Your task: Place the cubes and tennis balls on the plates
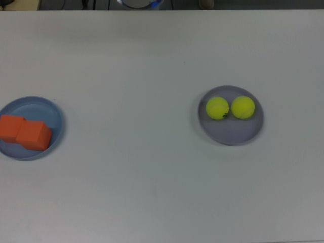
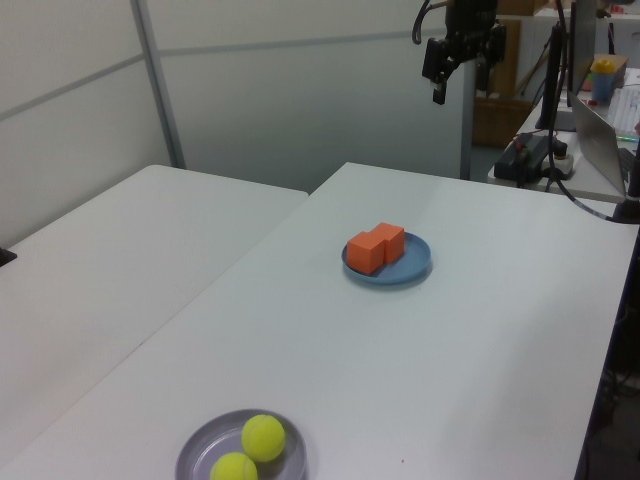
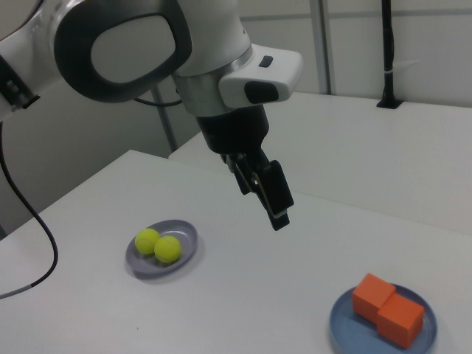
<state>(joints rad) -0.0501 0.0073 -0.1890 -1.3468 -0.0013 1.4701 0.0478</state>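
Hand [image 2: 462, 80] high, apart from cubes [image 2: 376, 246].

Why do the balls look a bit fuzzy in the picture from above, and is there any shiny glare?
In the top view the tennis balls and cubes have soft edges, and the light is flat, with no glare and hardly any shadow. In the right view the gripper sits close to the camera and looks huge, while the lavender plate looks small. In the left view the table is evenly lit.

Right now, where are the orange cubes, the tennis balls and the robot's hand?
orange cubes [image 1: 25, 132]: top view, top face of one cube.
tennis balls [image 1: 217, 108]: top view, middle of one ball.
hand [image 3: 274, 200]: right view, dark fingers' lower end.
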